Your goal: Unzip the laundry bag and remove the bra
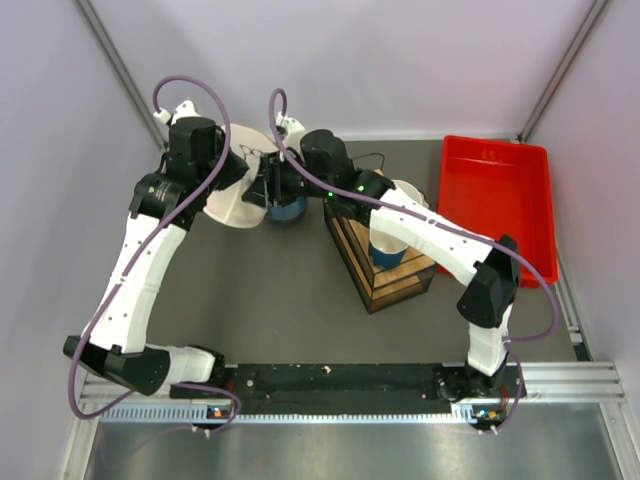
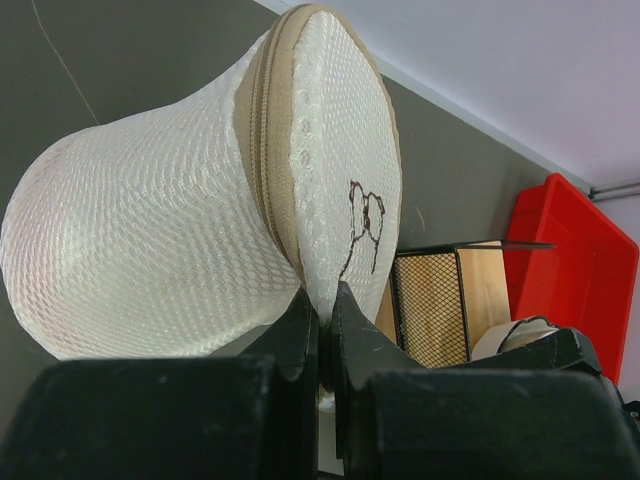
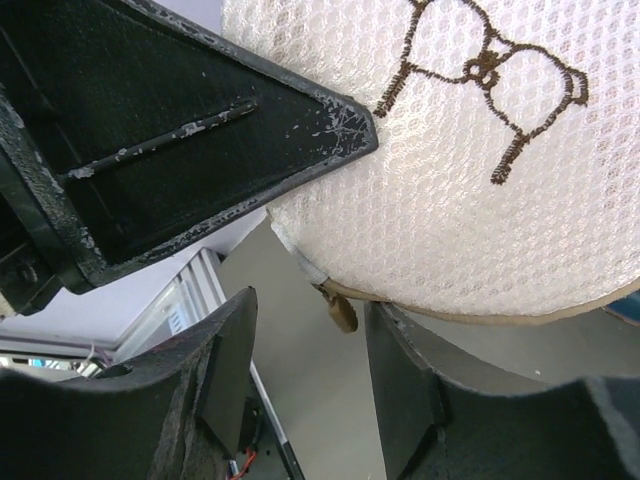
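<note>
The laundry bag [image 2: 150, 230] is a white mesh cylinder held up in the air, its round end with the black line drawing [image 2: 365, 215] facing right. A beige zipper [image 2: 262, 130] runs around that end. My left gripper [image 2: 325, 305] is shut on the lower edge of the bag's end. In the top view the bag [image 1: 232, 200] is at the back left, with the left gripper [image 1: 252, 172] and the right gripper [image 1: 275, 190] against it. My right gripper [image 3: 310, 350] is open, and the beige zipper pull [image 3: 342, 311] hangs between its fingers without touching them. The bra is hidden.
A black wire rack [image 1: 400, 280] on a wooden base holds a blue cup [image 1: 385, 247] right of the bag. A red tray [image 1: 495, 200] sits at the back right, with a white bowl [image 1: 412, 192] beside it. A blue object [image 1: 288, 210] lies under the grippers.
</note>
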Tool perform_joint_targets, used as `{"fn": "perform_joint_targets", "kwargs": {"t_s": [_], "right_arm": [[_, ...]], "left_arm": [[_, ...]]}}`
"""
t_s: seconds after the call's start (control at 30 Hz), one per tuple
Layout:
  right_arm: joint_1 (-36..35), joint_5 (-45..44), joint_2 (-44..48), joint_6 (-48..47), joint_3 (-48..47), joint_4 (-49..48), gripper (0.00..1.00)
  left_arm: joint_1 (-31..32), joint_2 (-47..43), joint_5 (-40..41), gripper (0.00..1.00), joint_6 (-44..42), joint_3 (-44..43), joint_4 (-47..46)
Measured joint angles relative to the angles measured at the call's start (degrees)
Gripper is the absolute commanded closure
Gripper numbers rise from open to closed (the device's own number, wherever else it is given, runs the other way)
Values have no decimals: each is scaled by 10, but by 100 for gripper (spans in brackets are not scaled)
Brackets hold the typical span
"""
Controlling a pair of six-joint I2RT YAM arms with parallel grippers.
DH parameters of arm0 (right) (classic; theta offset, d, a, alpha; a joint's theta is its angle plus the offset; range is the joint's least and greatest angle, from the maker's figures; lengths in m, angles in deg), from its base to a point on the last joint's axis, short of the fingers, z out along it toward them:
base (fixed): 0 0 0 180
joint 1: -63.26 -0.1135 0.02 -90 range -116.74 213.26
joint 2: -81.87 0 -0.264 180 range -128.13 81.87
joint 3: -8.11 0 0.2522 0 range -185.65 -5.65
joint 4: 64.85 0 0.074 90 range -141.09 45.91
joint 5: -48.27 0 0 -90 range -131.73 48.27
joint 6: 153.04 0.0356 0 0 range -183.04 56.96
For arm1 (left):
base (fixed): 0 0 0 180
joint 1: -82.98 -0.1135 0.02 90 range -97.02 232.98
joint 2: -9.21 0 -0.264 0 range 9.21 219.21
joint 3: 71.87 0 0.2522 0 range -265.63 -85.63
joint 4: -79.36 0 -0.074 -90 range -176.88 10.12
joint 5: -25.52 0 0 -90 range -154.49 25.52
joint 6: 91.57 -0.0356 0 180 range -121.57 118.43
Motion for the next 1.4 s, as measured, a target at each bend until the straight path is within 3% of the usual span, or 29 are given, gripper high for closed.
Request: {"fn": "perform_joint_targets", "kwargs": {"t_s": [0.1, 0.23, 0.5, 0.77, 1.17, 1.4], "right_arm": [[0, -5, 0, 0, 7, -5, 67], [0, -22, 3, 2, 22, -13, 100], [4, -40, 43, 7, 89, -44, 100], [55, -11, 100, 26, 201, -70, 100], [51, 46, 122, -22, 216, -65, 100], [13, 56, 82, -56, 209, -21, 100]], "left_arm": [[0, 0, 0, 100, 0, 0, 1], [0, 0, 0, 100, 0, 0, 2], [-2, 0, -16, 100, -3, 0, 4], [-52, 0, -91, 100, -28, 0, 22], [-165, 46, -306, 100, -83, 19, 26], [-175, 79, -312, 100, -101, 102, 38]]}}
